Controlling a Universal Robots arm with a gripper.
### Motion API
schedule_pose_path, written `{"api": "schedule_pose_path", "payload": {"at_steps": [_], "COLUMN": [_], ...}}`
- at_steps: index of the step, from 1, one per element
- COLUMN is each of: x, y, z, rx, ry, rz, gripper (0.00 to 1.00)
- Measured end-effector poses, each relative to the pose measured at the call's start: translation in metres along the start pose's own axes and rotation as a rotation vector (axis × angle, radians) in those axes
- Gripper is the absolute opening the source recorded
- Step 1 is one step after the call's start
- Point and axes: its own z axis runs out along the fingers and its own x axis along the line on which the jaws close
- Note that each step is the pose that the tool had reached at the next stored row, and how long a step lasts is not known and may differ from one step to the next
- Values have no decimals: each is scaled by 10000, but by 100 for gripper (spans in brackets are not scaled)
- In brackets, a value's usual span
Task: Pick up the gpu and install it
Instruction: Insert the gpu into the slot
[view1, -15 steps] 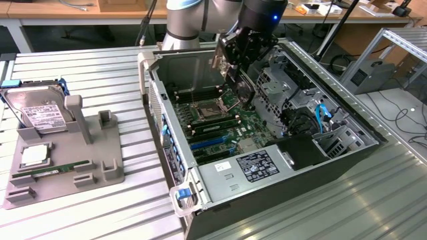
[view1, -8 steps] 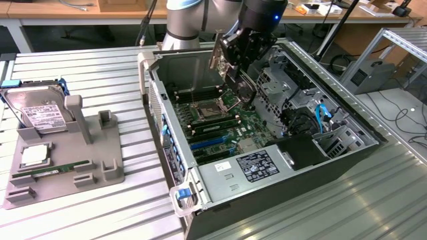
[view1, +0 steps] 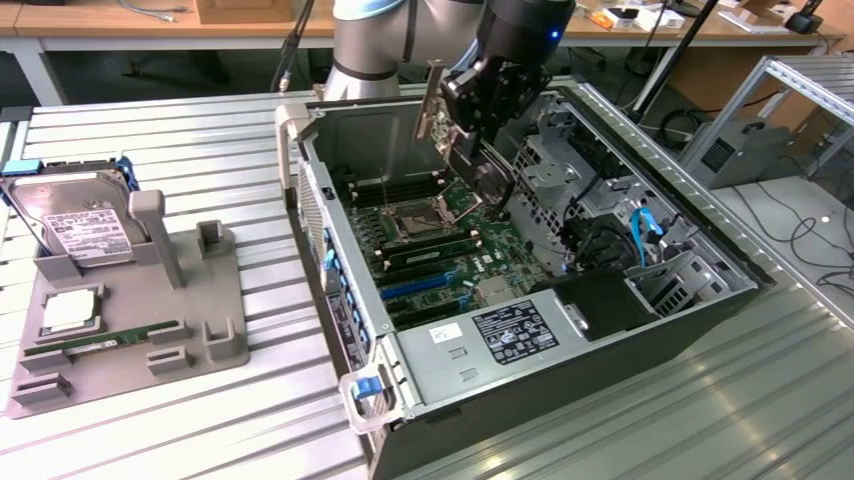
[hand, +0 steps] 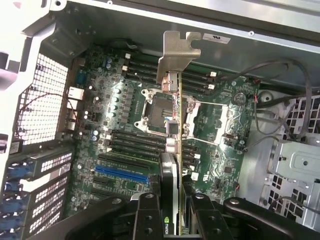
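Note:
My gripper (view1: 481, 125) is shut on the gpu (view1: 467, 160), a thin dark card that hangs edge-down over the open computer case (view1: 694, 300), above the motherboard's CPU socket area. Its silver bracket (view1: 434, 100) points up. In the wrist view the gpu (hand: 176, 125) appears edge-on, with the bracket (hand: 178, 52) at its far end and my black fingers (hand: 149, 217) clamped on either side of it. The card is clear of the motherboard (hand: 120, 110), and the blue slot (hand: 122, 174) lies off to one side of it.
On the exterior view's left, a grey fixture (view1: 200, 300) holds a silver hard drive (view1: 80, 225), a green memory stick (view1: 100, 342) and a square chip (view1: 70, 312). Inside the case are drive cages (view1: 561, 170), blue cables (view1: 641, 235) and a black power supply (view1: 521, 330).

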Motion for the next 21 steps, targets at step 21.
{"api": "schedule_pose_path", "payload": {"at_steps": [21], "x": [0], "y": [0], "z": [0], "rx": [25], "ry": [86], "rz": [-1948], "gripper": [27]}}
